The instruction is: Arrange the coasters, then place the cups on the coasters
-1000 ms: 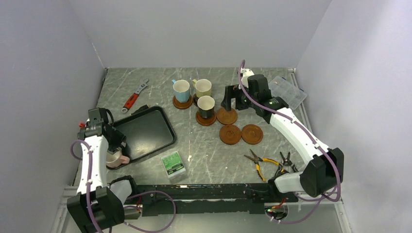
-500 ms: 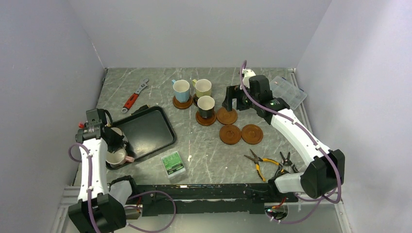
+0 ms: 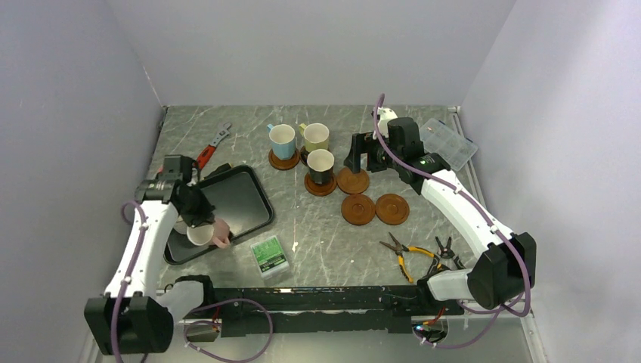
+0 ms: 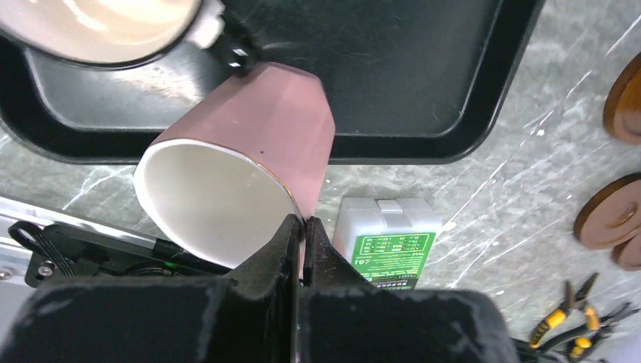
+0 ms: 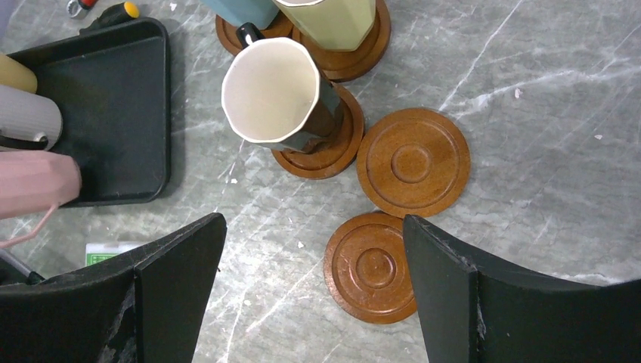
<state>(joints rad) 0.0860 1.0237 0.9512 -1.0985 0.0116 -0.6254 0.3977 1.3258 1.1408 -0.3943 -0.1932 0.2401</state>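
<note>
My left gripper (image 3: pixel 201 224) (image 4: pixel 304 227) is shut on the rim of the pink cup (image 3: pixel 204 234) (image 4: pixel 257 128), which hangs tilted above the near edge of the black tray (image 3: pixel 234 203) (image 4: pixel 393 68). The light blue cup (image 3: pixel 282 141), olive cup (image 3: pixel 315 137) and black cup (image 3: pixel 320 165) (image 5: pixel 272 91) each stand on a coaster. Three bare coasters (image 3: pixel 353 181) (image 3: pixel 358 209) (image 3: pixel 392 209) lie to their right. My right gripper (image 3: pixel 357 160) (image 5: pixel 314 223) hangs open above the bare coasters (image 5: pixel 413 162) (image 5: pixel 370 267), holding nothing. A white cup (image 5: pixel 26 117) and a yellow cup (image 5: pixel 13 74) sit at the tray's end.
A red-handled wrench (image 3: pixel 210 147) lies behind the tray. A green-labelled box (image 3: pixel 270 255) (image 4: pixel 385 242) sits just right of the held cup. Two pairs of pliers (image 3: pixel 407 253) (image 3: pixel 446 253) lie near the front right, and a clear plastic case (image 3: pixel 447 142) at the back right.
My left gripper closed on the pink cup's rim, lifted it and carried it rightward toward the tray's near right corner. The right arm stayed still.
</note>
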